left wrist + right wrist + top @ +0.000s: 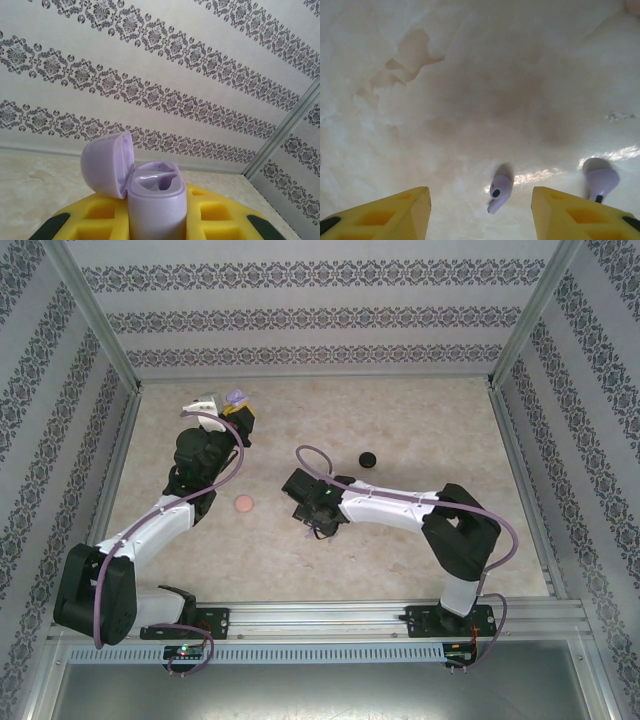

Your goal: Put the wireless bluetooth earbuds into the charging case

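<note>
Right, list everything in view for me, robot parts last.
purple charging case: one, lilac, lid open, held at the far left of the table
purple earbuds: two, lilac, lying on the table; one between the right gripper's jaws, the other just outside one finger
pink round case: one, pink, on the table beside the left arm
black round case: one, black, on the table beyond the right arm
table: one, beige marbled
walls: grey-on-white pattern, three sides
left gripper: one, yellow, shut on the purple charging case
right gripper: one, yellow, jaws open, low over the table
</note>
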Motion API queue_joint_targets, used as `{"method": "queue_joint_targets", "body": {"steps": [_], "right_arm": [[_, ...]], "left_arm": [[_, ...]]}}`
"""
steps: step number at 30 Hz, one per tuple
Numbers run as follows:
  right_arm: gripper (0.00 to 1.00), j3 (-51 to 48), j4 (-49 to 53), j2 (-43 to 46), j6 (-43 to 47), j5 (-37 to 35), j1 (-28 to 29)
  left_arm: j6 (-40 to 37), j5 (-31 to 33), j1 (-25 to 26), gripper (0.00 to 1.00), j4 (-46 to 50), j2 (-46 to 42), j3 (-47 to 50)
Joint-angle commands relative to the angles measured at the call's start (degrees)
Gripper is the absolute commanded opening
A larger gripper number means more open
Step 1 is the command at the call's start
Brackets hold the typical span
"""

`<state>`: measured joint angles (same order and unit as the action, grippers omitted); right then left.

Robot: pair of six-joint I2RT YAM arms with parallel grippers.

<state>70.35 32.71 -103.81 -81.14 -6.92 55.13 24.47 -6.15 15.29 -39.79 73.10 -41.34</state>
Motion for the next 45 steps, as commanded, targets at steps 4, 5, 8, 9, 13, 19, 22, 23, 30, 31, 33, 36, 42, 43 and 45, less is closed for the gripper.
{"method": "queue_joint_targets", "body": {"steps": [4,5,8,9,13,19,22,23,30,31,33,36,42,43,45], "right_arm": [[0.51,4.5,5.6,-3.8,-1.0,-1.9,1.2],[0.51,4.8,5.9,-4.2,-1.0,-1.9,1.2],[0.5,5.4,7.0,-5.0,-1.0,-2.0,1.3],[0.49,5.7,7.3,-5.3,-1.1,-2.0,1.3],[0.48,6.0,7.8,-6.5,-1.3,-1.7,1.4],[0.46,6.3,7.4,-8.0,-1.5,-1.2,1.6],[0.45,6.6,7.2,-8.8,-1.5,-0.7,1.6],[0.45,6.6,7.2,-9.0,-1.5,-0.6,1.6],[0.43,7.3,6.8,-10.4,-1.2,0.1,1.7],[0.42,7.3,6.7,-10.4,-1.2,0.1,1.7],[0.42,7.3,6.6,-10.6,-1.1,0.4,1.8],[0.41,7.3,6.7,-10.6,-0.9,0.6,2.0],[0.4,7.8,8.0,-11.2,0.1,0.6,2.7],[0.39,7.7,8.1,-11.3,0.2,0.6,2.8],[0.37,7.5,8.3,-11.5,0.5,0.5,2.9]], "left_arm": [[-0.4,-0.3,0.3,0.0,-3.6,-2.1,0.8],[-0.5,-0.6,0.3,0.0,-3.6,-2.2,0.8],[-0.7,-1.4,0.3,0.0,-3.2,-2.3,0.8],[-0.7,-1.5,0.3,0.0,-3.4,-2.3,0.9],[-0.5,-1.3,0.3,0.0,-3.9,-2.5,1.3],[-0.5,-1.8,0.3,0.0,-3.8,-2.5,1.3],[-0.6,-1.8,0.3,0.0,-3.8,-2.5,1.4],[-0.6,-1.9,0.3,0.0,-3.8,-2.6,1.3],[-0.7,-2.1,0.3,0.0,-3.5,-2.6,1.4],[-0.7,-2.1,0.3,0.0,-3.5,-2.7,1.4],[-0.7,-2.0,0.3,0.0,-3.4,-2.8,1.4],[-0.9,-1.8,0.3,0.0,-3.4,-2.9,1.5],[-0.7,-1.8,0.3,0.0,-3.4,-3.1,1.4],[-0.7,-1.8,0.3,0.0,-3.4,-3.1,1.4],[-0.7,-1.8,0.3,0.0,-3.4,-3.3,1.3]]}}
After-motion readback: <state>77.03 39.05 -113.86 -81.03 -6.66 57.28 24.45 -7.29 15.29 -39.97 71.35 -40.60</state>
